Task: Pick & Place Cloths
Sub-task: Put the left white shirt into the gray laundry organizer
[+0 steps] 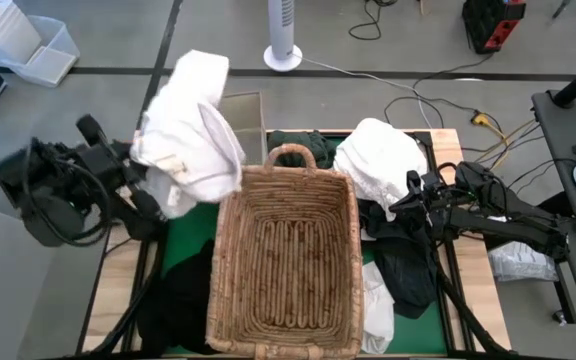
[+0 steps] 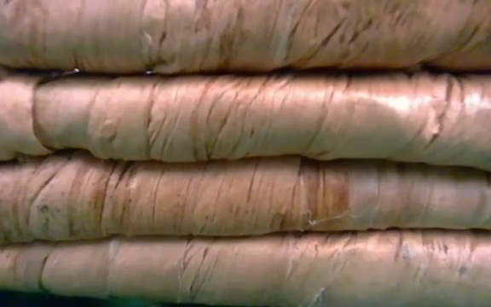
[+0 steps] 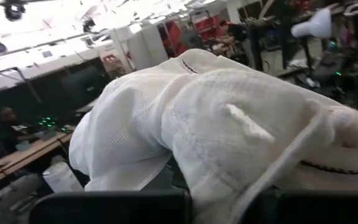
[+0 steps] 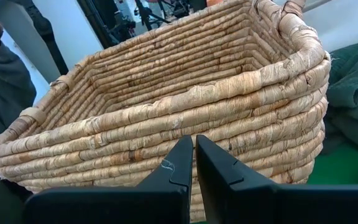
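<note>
**Right tool closed, facing the wicker basket**

The right tool (image 4: 194, 163) sat at six o'clock, its two dark fingers (image 4: 178, 163) pressed together with nothing between them. Directly ahead, at twelve o'clock, stood the wicker basket (image 4: 166, 112), its coiled side wall close to the fingertips and its hollow interior open to view. At three o'clock a dark green cloth (image 4: 353, 93) lay crumpled beside the basket's corner, over a bright green mat (image 4: 344, 168). At nine o'clock a person's grey sleeve (image 4: 2, 81) showed behind the basket.
</note>
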Robot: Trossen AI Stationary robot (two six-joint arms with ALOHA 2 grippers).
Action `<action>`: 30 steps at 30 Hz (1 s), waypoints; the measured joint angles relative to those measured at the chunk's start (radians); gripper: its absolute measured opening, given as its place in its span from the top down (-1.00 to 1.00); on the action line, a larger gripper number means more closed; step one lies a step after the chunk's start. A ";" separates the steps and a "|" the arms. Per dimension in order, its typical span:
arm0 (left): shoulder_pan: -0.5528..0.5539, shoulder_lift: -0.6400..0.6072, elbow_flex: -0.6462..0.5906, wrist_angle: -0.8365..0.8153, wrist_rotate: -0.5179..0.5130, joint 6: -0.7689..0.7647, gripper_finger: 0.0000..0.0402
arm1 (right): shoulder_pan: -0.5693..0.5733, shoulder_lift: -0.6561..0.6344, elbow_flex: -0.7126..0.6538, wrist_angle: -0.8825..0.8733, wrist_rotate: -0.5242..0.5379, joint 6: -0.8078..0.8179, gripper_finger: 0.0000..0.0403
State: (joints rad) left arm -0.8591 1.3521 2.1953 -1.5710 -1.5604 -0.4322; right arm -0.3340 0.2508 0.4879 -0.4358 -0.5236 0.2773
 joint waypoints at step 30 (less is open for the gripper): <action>0.442 -0.057 0.115 0.008 0.062 0.108 1.00 | 0.000 0.000 0.000 0.000 0.000 0.000 0.94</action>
State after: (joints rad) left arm -0.4174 1.2949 2.3100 -1.5635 -1.4985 -0.3240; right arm -0.3340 0.2511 0.4881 -0.4355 -0.5232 0.2771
